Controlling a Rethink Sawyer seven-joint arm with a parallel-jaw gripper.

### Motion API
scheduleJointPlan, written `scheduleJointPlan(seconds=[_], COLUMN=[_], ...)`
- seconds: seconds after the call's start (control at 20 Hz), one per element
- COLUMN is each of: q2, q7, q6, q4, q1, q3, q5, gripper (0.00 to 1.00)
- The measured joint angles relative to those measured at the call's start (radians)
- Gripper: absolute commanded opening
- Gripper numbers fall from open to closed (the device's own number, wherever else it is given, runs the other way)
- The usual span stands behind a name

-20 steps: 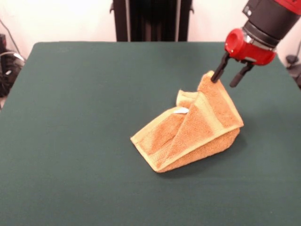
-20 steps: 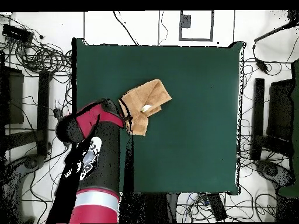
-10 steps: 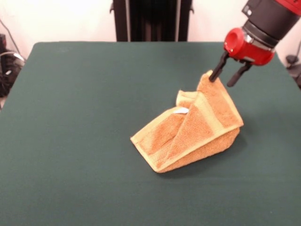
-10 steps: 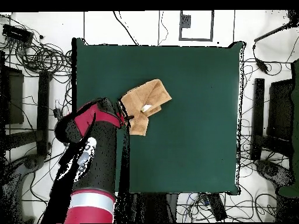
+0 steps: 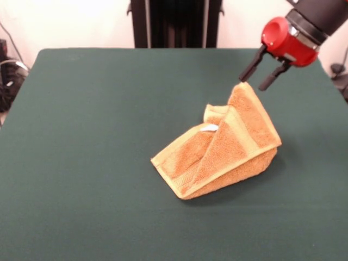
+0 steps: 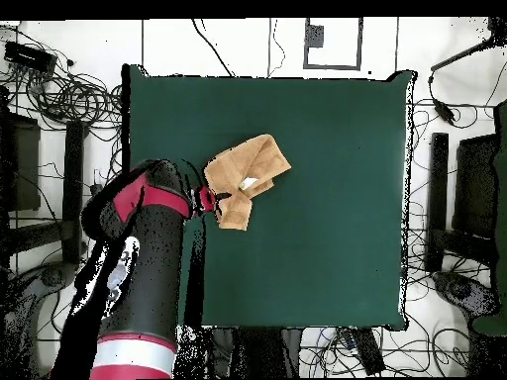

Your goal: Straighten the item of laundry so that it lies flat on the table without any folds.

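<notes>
- A mustard-tan towel [image 5: 220, 149] sits a little right of centre on the green worktop [image 5: 98, 109], folded over on itself in low layers
- One corner of the towel is at the upper right, with nothing holding it; whether it lies on the worktop or is propped by folds beneath it cannot be told
- A pale hemmed band runs diagonally down the folded towel, and a small white label [image 5: 209, 128] shows in the crease near the middle
- The lower left end of the towel rests on the worktop as a doubled flap, its hem facing the viewer
- The robot's red and black hand [image 5: 254, 77] hangs above and to the right of the upper right corner, tilted so its two black fingers [image 5: 248, 69] point down toward it
- The fingers are spread apart and grip nothing; they are well clear of the towel
- In the overhead view the arm reaches in from the bottom left, and its hand [image 6: 210, 197] sits at the towel's [image 6: 248, 175] edge nearest the robot
- Judging by the folds, the task is far from done: several layers are folded over each other and would have to be pulled out and spread
</notes>
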Motion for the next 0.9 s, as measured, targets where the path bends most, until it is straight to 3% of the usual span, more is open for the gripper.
scheduleJointPlan(seconds=[0.9], q2=[0.023], q7=[0.000], q6=[0.012], q4=[-0.027], q1=[0.013], q3=[-0.046], q5=[-0.069], gripper=[1.00])
